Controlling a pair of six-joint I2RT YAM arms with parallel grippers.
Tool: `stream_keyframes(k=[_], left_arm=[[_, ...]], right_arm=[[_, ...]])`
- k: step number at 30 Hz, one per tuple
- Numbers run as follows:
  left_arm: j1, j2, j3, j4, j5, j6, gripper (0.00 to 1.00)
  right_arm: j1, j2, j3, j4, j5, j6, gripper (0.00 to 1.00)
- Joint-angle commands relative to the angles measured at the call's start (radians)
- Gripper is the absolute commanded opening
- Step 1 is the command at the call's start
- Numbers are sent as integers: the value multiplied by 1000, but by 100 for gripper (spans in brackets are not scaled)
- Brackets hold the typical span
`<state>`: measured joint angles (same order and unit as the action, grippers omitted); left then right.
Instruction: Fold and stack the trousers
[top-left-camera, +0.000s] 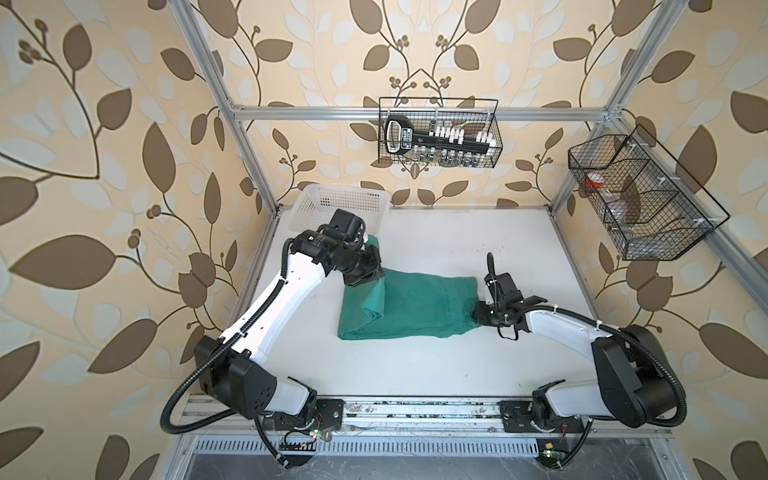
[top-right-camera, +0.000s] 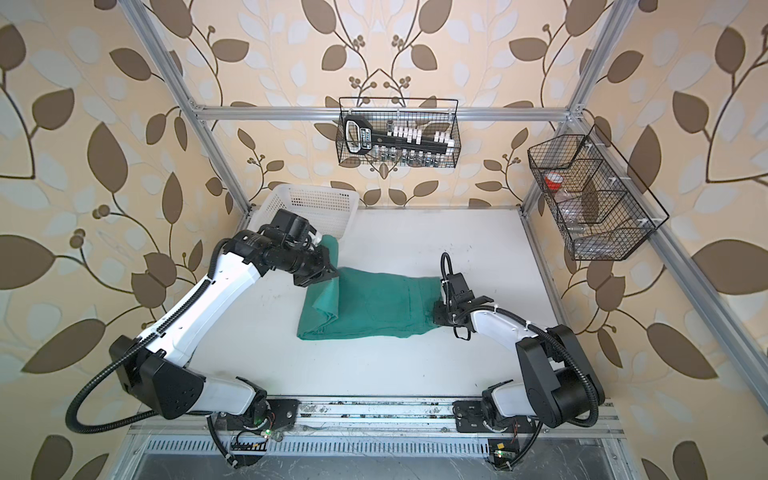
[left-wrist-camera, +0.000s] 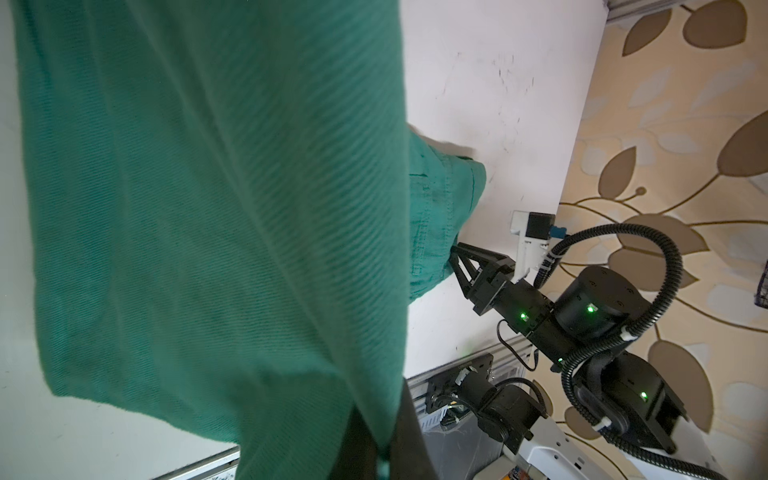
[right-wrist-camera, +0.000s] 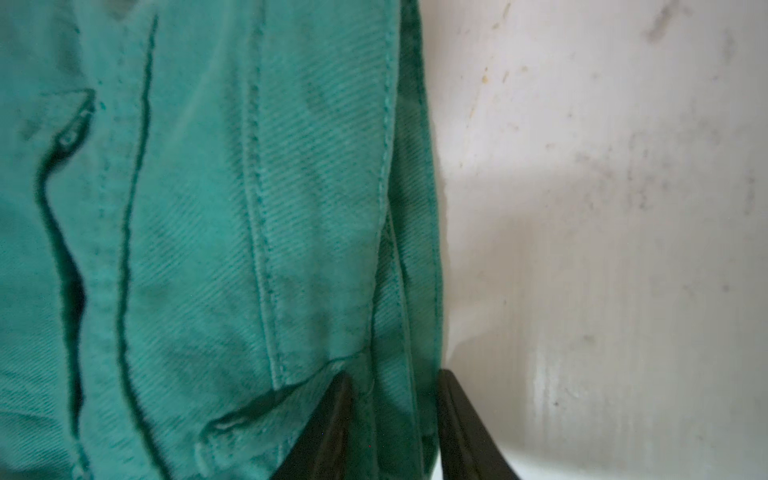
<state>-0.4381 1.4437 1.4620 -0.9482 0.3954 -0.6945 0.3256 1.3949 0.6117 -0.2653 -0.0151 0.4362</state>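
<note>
The teal-green trousers (top-left-camera: 419, 307) (top-right-camera: 374, 305) lie folded lengthwise across the middle of the white table in both top views. My left gripper (top-left-camera: 374, 272) (top-right-camera: 328, 270) is shut on the cloth at their left end and holds it up off the table, close to the white basket. The cloth hangs in a broad sheet (left-wrist-camera: 208, 208) from that gripper (left-wrist-camera: 384, 455). My right gripper (top-left-camera: 480, 318) (top-right-camera: 436, 316) lies low at the right end. There its fingers (right-wrist-camera: 332, 424) are closed on the stitched waistband edge (right-wrist-camera: 324, 208), with cloth filling the gap between them.
A white perforated basket (top-left-camera: 340, 195) (top-right-camera: 311, 193) stands at the back left corner, just behind the left gripper. Black wire baskets hang on the back rail (top-left-camera: 440, 133) and the right rail (top-left-camera: 640, 195). Bare white table (top-left-camera: 436, 374) lies in front of the trousers.
</note>
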Motion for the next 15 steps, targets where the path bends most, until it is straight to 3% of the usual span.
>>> stream_keyframes(k=[1,15], left_arm=[[-78,61,77,94,-15,-65,0],[-290,330,251,228,-41,-183,0]], right_arm=[[7,18,-25,6,5,-16,35],[13,9,-59,77,-74,10,35]])
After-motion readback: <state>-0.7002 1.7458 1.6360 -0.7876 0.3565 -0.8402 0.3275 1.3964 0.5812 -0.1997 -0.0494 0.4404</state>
